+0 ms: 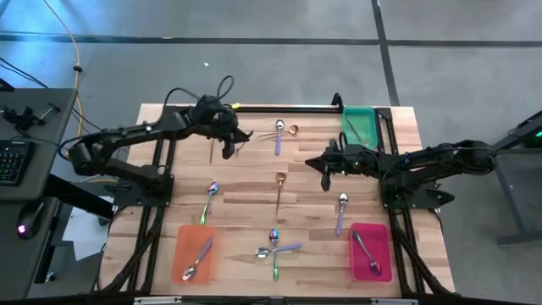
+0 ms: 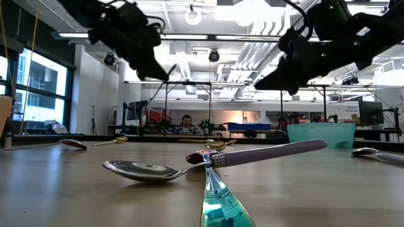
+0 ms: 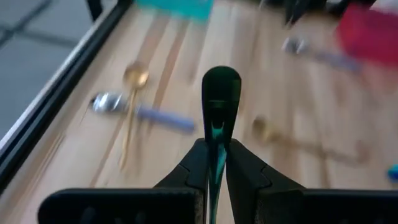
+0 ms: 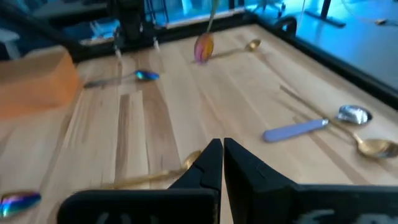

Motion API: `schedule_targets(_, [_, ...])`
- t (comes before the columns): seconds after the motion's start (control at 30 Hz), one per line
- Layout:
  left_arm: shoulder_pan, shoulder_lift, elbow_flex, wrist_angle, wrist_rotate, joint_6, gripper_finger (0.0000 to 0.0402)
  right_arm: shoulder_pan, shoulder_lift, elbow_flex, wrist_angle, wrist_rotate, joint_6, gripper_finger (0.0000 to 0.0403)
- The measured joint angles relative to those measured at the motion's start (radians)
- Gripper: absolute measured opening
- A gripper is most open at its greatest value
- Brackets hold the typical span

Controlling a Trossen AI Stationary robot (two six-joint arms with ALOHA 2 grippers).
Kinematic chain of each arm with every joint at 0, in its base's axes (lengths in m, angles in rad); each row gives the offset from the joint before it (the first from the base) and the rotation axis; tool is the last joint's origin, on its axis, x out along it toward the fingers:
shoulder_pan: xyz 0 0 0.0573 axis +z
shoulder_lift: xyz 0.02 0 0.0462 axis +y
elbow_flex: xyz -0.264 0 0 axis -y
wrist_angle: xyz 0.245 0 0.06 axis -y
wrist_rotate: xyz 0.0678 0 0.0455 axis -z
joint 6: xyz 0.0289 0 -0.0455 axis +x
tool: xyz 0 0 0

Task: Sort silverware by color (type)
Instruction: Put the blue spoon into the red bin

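1. The left end effector (image 1: 227, 135), raised toward 11 o'clock over the wooden slatted surface (image 1: 254, 199), is clenched on a thin dark-green-tinted iridescent spoon (image 3: 220, 102), gripped by the handle with the bowl sticking out past the fingertips (image 3: 198, 163).
2. The right end effector (image 1: 325, 169) waits at about 2 o'clock, clenched on nothing.
3. Risk: the grip is on a narrow handle, so the spoon may pivot or slip during travel and land outside its tray.
4. Risk: the flat orange plastic tray (image 1: 196, 252) at 7 o'clock, the pink one (image 1: 370, 251) at 5 o'clock and the green one (image 1: 360, 124) at 1 o'clock are small targets; a wrong pick mixes colours.
5. Loose gold, silver and lilac-handled spoons lie scattered mid-surface; a crossed cluster (image 1: 275, 249) sits at 6 o'clock.
6. Beyond: grey floor, a desk with keyboard (image 1: 14, 161), and a bright workshop.
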Motion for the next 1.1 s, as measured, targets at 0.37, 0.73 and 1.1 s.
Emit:
schedule_targets(0.37, [-0.08,0.005,-0.251,0.711,0.097,-0.18,0.0019,0.017,0.043,0.061,0.038,0.059,0.043,0.0036])
schedule_targets(0.73, [-0.109,0.005,-0.362,1.044,0.102,-0.212,0.0019,0.044,0.306,0.281,0.037,0.062,0.052,0.0161])
schedule_targets(1.1, [-0.131,0.01,-0.362,1.055,0.147,-0.209,0.0019,0.036,0.492,0.555,0.02,0.066,0.05,0.0177])
